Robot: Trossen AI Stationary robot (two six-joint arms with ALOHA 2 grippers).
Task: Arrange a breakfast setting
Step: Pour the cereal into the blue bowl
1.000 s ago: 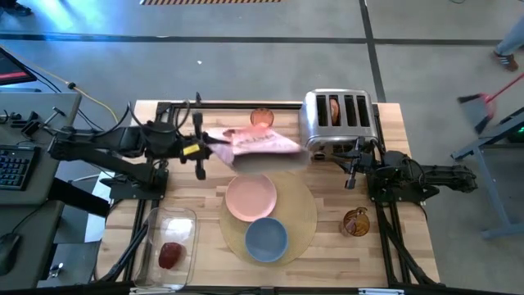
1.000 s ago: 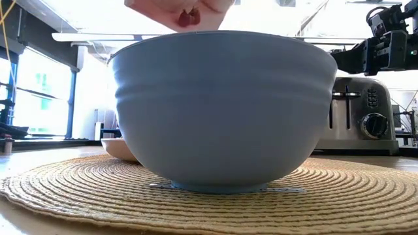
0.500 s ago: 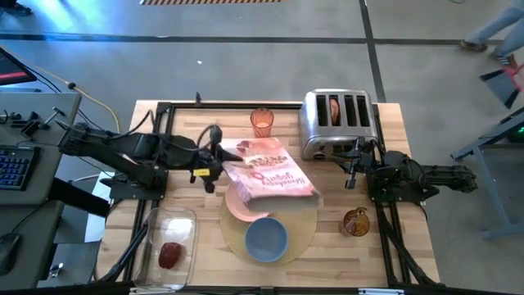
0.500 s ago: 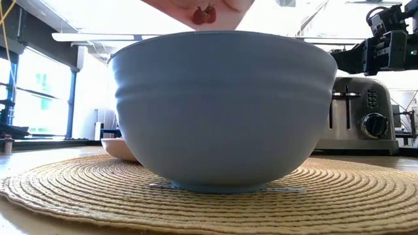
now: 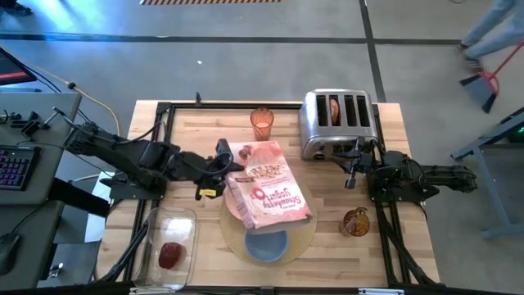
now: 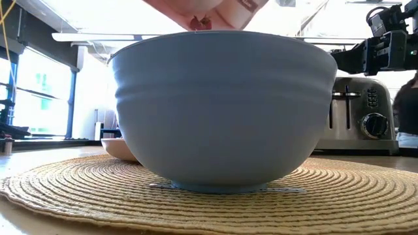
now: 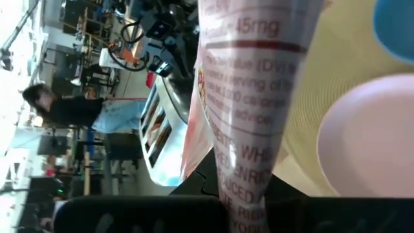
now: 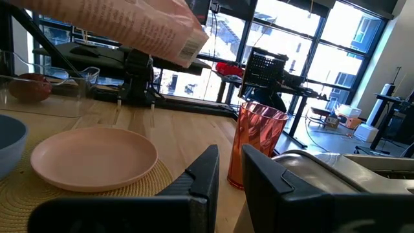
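Observation:
My left gripper (image 5: 225, 168) is shut on a pink cereal box (image 5: 266, 187), held above the pink plate (image 5: 232, 206) and the far rim of the blue bowl (image 5: 266, 246). Plate and bowl sit on the round tan placemat (image 5: 307, 231). In the low view the box's lower end (image 6: 215, 10) hangs just over the bowl (image 6: 222, 108). My right gripper (image 5: 352, 168) is open and empty in front of the toaster. An amber glass (image 5: 355, 222) stands at the right. A bagel half (image 5: 336, 107) sticks in a toaster slot. A red apple (image 5: 170, 255) lies in the clear container. The spoon is out of view. My left gripper pinches the cereal box between its two fingers at a narrow printed side (image 7: 238, 184), near the box's far-left end (image 5: 235, 164). The fingers come level from the table's left. The box is lifted clear and tilted, its other end over the bowl.
The chrome toaster (image 5: 340, 123) stands at the back right, and an orange-pink tumbler (image 5: 261, 122) at the back middle. The clear container (image 5: 168, 246) sits at the near left. A person with a broom (image 5: 491, 45) moves beyond the table's right.
My left gripper has carried the cereal box from the far side of the table toward the near edge and a little right. The box has turned and now hangs over the plate and the bowl's far rim; in the low view its end has come over the bowl.

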